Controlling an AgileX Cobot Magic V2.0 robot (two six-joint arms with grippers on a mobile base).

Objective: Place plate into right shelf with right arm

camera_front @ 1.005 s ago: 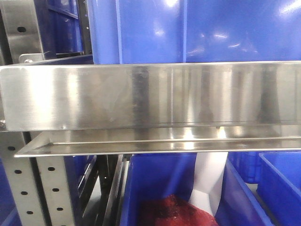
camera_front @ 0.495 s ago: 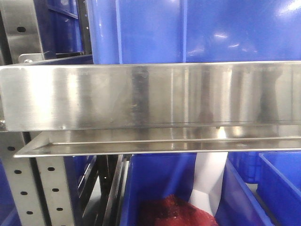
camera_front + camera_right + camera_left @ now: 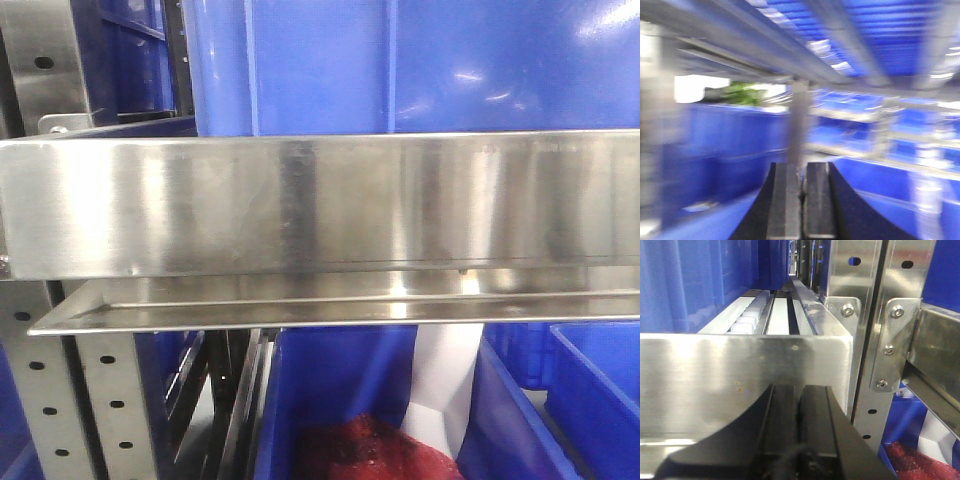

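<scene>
Right end effector (image 3: pixel 799 200) fingers together, empty, view motion-blurred; plate not visible. Left end effector (image 3: pixel 799 410) together near left shelf rail. Risk: arm clipping rail.

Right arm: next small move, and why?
Probably slow the right gripper and turn it away from the brushed stainless-steel rack with blue bins to look for the white plate: its jaws are shut with nothing between them, its view is motion-blurred, and no plate shows in any view.
</scene>
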